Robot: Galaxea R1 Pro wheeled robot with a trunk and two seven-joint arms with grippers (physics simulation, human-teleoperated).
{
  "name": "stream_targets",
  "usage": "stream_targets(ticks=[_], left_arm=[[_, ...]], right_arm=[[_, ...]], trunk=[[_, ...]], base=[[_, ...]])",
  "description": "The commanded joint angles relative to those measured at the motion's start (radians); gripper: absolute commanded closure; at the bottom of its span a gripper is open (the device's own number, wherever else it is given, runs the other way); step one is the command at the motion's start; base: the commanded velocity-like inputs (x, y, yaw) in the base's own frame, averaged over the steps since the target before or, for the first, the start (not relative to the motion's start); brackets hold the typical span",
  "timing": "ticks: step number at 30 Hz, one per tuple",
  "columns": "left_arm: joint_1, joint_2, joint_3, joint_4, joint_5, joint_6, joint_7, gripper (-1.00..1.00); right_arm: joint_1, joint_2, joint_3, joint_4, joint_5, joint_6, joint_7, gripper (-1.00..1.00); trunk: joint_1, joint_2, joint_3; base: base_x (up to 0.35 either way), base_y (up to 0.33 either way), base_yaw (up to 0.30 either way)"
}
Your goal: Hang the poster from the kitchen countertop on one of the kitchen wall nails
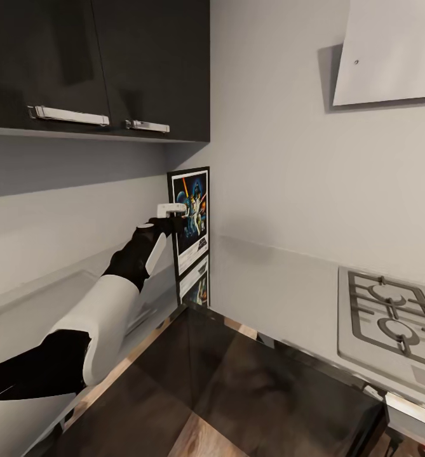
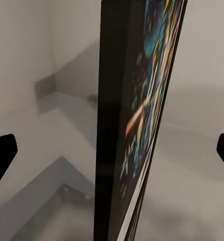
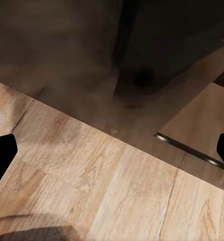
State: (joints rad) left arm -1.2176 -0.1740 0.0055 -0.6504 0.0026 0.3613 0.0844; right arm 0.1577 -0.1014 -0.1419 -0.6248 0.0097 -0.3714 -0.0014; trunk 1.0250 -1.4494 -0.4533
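Head view shows the upright rectangular Star Wars poster with a thin black frame and white border (image 1: 190, 219) standing in the corner of the smooth grey kitchen countertop (image 1: 276, 285), long axis vertical, printed face turned toward three o'clock and the steel gas hob (image 1: 390, 314). The left gripper (image 1: 174, 216) sits at the poster's nine o'clock edge, its fingers spread wide; in the left wrist view the frame's edge (image 2: 112, 125) stands between the dark fingertips (image 2: 1, 155), untouched. Dark glossy wall cabinets (image 1: 98, 63) hang at eleven o'clock. The right gripper (image 3: 112, 150), spread and empty, faces the wood-plank floor (image 3: 117, 196).
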Motion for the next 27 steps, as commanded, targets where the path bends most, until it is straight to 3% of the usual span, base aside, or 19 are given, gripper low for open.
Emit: stream_targets(ticks=[1, 15, 27], left_arm=[[0.000, -0.001, 0.001, -0.001, 0.000, 0.005, 0.003, -1.00], [0.000, -0.001, -0.001, -0.002, 0.001, 0.005, 0.003, -1.00], [0.000, -0.001, 0.000, -0.002, 0.001, 0.005, 0.002, -1.00]], right_arm=[[0.000, 0.000, -0.001, -0.001, 0.001, -0.001, 0.000, -1.00], [0.000, 0.000, -0.001, -0.001, 0.001, -0.001, 0.000, -1.00], [0.000, 0.000, -0.001, -0.001, 0.001, -0.002, 0.000, -1.00]], trunk=[[0.000, -0.001, -0.001], [0.000, -0.001, -0.001], [0.000, -0.001, -0.001]], base=[[0.000, 0.000, 0.000], [0.104, 0.000, 0.000], [0.017, 0.000, 0.000]])
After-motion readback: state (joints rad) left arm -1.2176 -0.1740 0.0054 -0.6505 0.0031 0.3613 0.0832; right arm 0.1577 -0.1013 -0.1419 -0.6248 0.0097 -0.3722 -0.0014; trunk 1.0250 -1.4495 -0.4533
